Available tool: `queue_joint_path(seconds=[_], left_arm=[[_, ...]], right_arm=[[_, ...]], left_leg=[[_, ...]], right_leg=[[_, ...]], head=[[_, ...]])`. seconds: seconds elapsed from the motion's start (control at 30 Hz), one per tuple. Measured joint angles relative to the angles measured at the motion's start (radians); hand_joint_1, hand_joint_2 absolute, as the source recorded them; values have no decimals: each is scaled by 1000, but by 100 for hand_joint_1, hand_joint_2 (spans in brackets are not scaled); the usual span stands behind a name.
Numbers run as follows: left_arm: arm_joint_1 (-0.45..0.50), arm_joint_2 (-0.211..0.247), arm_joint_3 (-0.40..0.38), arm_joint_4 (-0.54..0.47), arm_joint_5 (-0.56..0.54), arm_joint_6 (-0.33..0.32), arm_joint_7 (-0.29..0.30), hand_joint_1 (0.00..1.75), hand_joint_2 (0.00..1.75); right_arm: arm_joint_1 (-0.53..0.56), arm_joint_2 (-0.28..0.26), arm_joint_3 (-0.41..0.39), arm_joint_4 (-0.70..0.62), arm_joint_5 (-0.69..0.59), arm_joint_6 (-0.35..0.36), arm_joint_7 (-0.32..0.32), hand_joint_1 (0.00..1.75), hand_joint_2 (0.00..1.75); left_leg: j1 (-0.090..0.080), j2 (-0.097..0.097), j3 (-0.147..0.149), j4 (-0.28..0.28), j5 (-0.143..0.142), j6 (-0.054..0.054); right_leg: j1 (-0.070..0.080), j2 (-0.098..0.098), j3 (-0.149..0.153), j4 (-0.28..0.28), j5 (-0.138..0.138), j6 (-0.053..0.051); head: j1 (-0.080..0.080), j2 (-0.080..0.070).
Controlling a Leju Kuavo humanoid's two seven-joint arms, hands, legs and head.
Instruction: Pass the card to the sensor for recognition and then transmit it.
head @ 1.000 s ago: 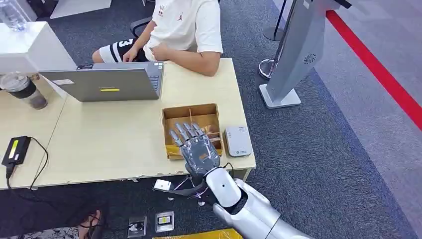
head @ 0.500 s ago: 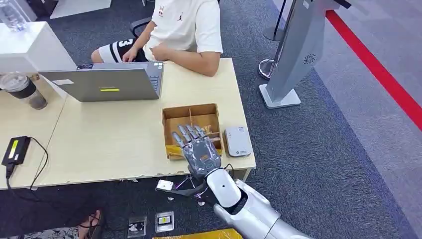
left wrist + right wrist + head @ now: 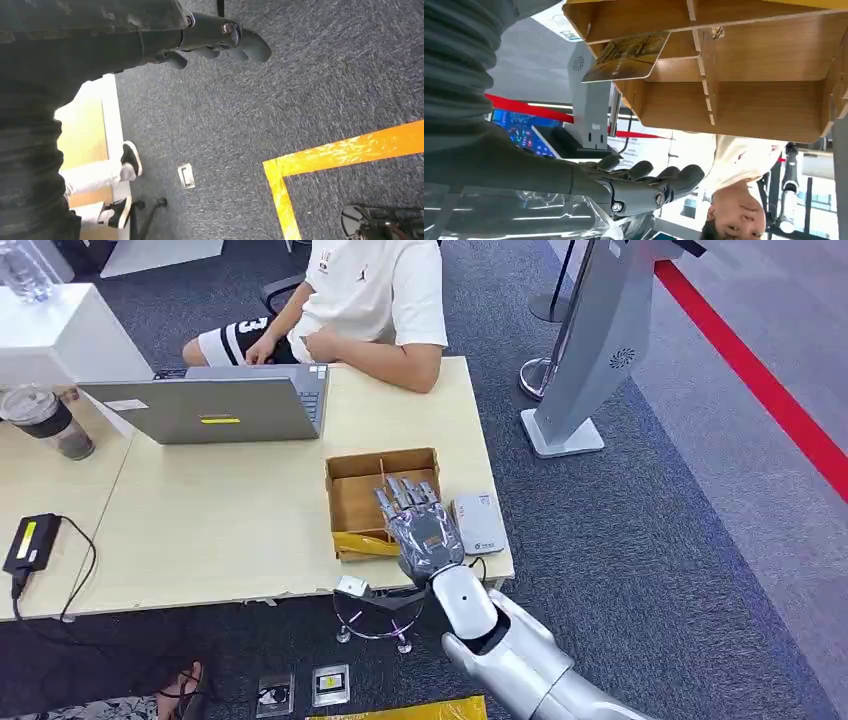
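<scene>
A gold-patterned card (image 3: 626, 57) leans tilted in an end compartment of the open cardboard box (image 3: 360, 502). The grey sensor (image 3: 478, 523) lies flat just beside the right hand (image 3: 424, 530), on its outer side.

Bright, even light — soft shadows, sharp.

- Box (image 3: 357, 496): brown cardboard, matt; in the right wrist view (image 3: 744, 105) smooth like thin wood board
- Card (image 3: 626, 57): glossy, gold-toned print
- Right hand (image 3: 424, 530): dark grey back under shiny clear film, dark matt fingers (image 3: 674, 180)
- Table (image 3: 230, 510): pale wood-look top, smooth
- Floor (image 3: 640, 570): rough grey carpet
- Sensor (image 3: 480, 523): smooth grey plastic
</scene>
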State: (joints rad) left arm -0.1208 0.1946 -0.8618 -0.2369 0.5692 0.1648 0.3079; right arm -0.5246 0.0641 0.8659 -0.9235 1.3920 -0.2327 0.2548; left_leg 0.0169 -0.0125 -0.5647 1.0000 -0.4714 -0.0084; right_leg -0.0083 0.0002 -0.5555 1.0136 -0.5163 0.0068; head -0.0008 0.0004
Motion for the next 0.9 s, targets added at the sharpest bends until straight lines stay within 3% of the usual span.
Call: queue_joint_path(seconds=[0.67, 0.8, 0.9], left_arm=[[0, -2, 0, 0, 4, 16, 24, 0, 175], [0, -2, 0, 0, 4, 18, 26, 0, 175], [0, -3, 0, 0, 5, 19, 27, 0, 175]], right_arm=[[-30, 11, -12, 48, -20, 20, -1, 31, 175], [-34, 15, -12, 55, -27, 39, -3, 51, 175], [-37, 21, -12, 61, -31, 45, -2, 47, 175]], left_leg=[[0, 0, 0, 0, 0, 0], [0, 0, 0, 0, 0, 0], [0, 0, 0, 0, 0, 0]], right_leg=[[0, 0, 0, 0, 0, 0], [0, 0, 0, 0, 0, 0], [0, 0, 0, 0, 0, 0]], head=[[0, 0], [0, 0], [0, 0]])
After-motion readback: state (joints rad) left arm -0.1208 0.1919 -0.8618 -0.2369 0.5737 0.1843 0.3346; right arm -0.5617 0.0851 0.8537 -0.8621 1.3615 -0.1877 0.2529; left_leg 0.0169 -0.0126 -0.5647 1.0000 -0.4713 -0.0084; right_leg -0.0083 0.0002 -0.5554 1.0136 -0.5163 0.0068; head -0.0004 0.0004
